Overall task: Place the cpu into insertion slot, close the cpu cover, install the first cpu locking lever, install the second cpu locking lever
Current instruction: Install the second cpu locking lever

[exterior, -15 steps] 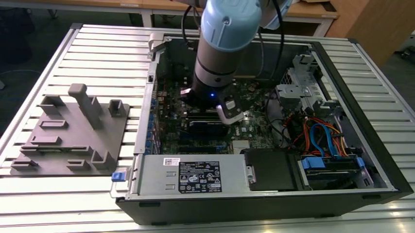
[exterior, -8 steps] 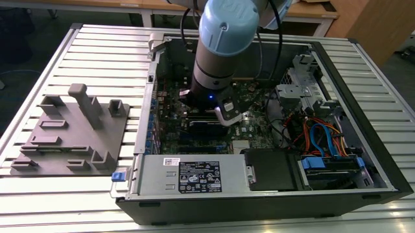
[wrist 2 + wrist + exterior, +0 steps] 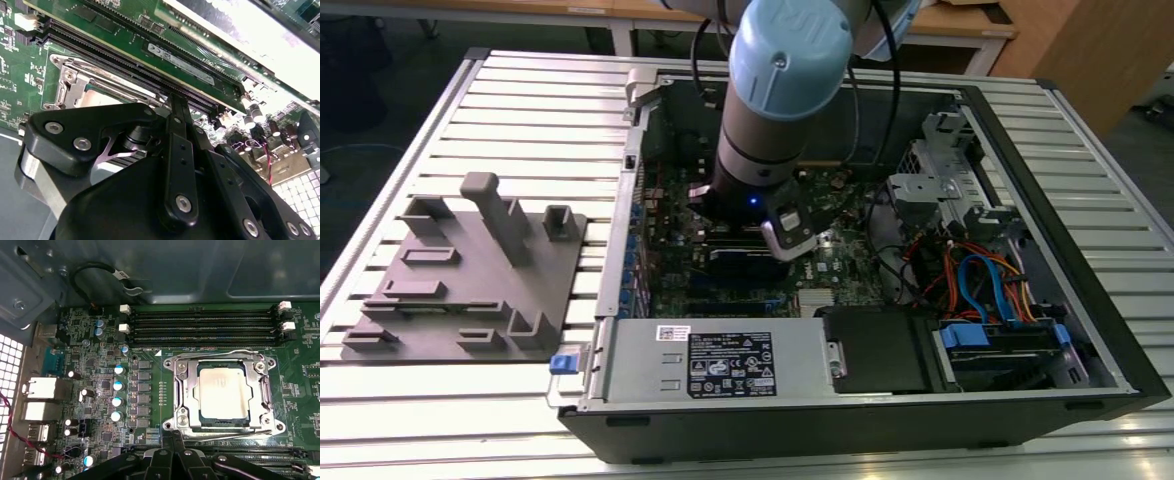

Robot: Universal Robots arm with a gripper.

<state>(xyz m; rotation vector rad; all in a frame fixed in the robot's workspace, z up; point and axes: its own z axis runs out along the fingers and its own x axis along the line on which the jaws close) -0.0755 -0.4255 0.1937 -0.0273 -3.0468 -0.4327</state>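
Note:
In the first wrist view the cpu point(image 3: 223, 390) lies flat in the insertion slot point(image 3: 175, 417), its silver-grey top showing through the cut-out of the cpu cover point(image 3: 185, 386). The cover is folded down over it. A thin wire lever point(image 3: 220, 351) runs along the slot's side toward the memory slots, and another point(image 3: 235, 433) along the opposite side. My gripper point(image 3: 173, 436) is shut, its tip at the slot's edge by that second lever. In the second wrist view the gripper point(image 3: 176, 100) reaches just past the cover's corner point(image 3: 75, 75). In the exterior view the arm point(image 3: 767, 110) stands over the motherboard.
Black memory slots point(image 3: 200, 322) run beside the socket, with capacitors point(image 3: 118, 392) and rear ports point(image 3: 42, 390) further along. The open computer case point(image 3: 881, 400) lies on a slatted table point(image 3: 534, 100). A grey fixture plate point(image 3: 467, 280) sits at the exterior view's left. Cables point(image 3: 987, 280) crowd the drive bay.

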